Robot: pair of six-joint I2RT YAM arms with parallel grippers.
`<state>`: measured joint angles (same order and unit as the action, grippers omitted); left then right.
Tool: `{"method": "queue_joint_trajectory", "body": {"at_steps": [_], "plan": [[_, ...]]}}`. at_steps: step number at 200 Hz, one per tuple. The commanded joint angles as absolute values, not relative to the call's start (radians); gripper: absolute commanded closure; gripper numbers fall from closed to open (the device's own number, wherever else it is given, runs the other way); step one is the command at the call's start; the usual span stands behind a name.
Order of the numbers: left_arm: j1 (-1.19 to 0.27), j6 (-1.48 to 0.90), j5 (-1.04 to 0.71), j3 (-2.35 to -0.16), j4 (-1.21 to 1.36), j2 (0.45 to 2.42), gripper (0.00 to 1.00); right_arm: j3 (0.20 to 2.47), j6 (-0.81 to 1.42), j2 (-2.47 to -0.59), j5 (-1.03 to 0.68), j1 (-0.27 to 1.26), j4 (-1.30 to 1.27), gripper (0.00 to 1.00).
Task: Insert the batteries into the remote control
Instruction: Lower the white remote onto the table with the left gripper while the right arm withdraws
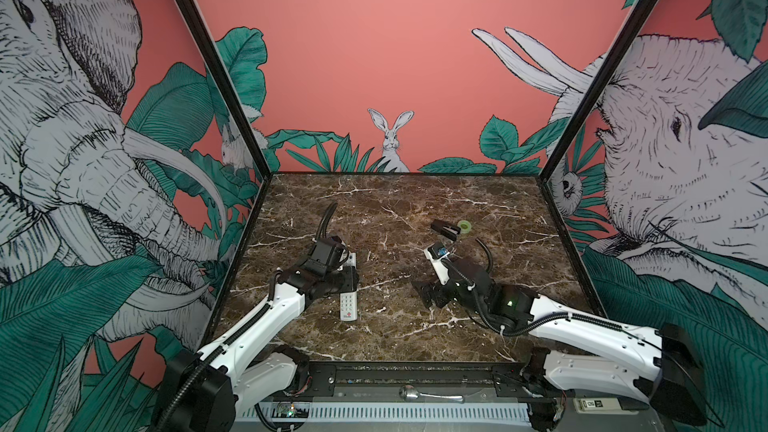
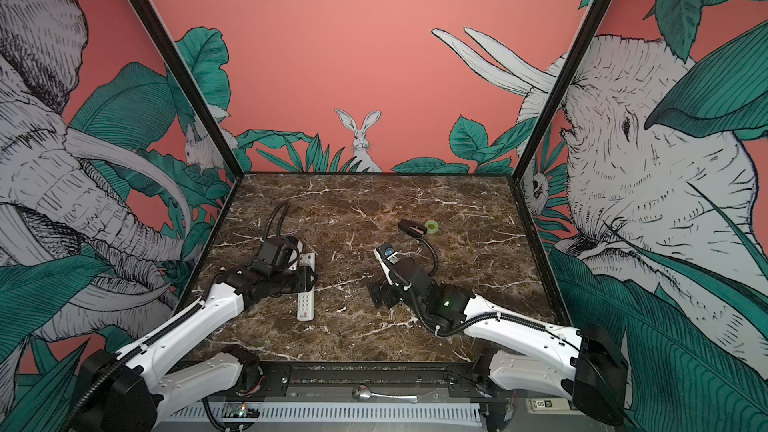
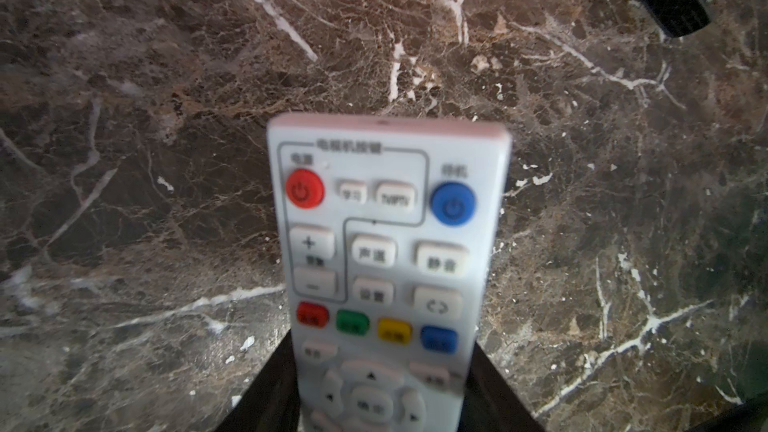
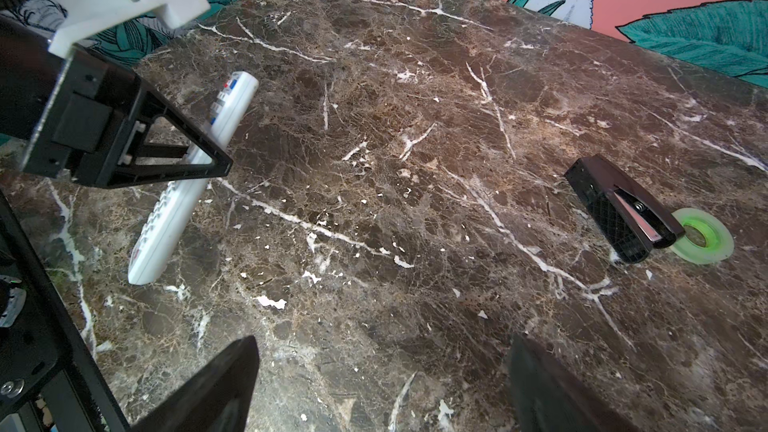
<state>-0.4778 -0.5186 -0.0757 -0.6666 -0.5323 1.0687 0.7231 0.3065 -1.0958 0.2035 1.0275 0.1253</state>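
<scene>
The white remote control (image 1: 348,306) (image 2: 305,303) is held lengthwise above the left of the marble table (image 1: 395,209), buttons up, with its red logo at the near end. My left gripper (image 1: 350,279) (image 2: 308,278) is shut across its middle. In the left wrist view both black fingers press the sides of the remote control (image 3: 386,218), which fills the left gripper (image 3: 382,392). From the right wrist the remote control (image 4: 174,209) runs through the left gripper (image 4: 178,164). My right gripper (image 1: 428,293) (image 4: 382,388) hangs open over bare marble at centre right. The batteries are out of view.
A black stapler-like object (image 1: 444,229) (image 4: 619,209) lies at the back right of centre, its right end beside a green tape ring (image 1: 464,226) (image 4: 702,241). Patterned walls close the table on three sides.
</scene>
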Motion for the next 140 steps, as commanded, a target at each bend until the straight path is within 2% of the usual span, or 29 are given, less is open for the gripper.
{"method": "queue_joint_trajectory", "body": {"at_steps": [1,140], "plan": [[-0.485,-0.505,-0.029,-0.658,-0.567,1.078,1.00,0.723,0.306,-1.107,0.221,1.025,0.117,0.04],[-0.488,-0.529,0.020,-0.655,-0.552,1.187,1.00,0.705,0.303,-1.132,0.212,1.024,0.100,0.04]]}}
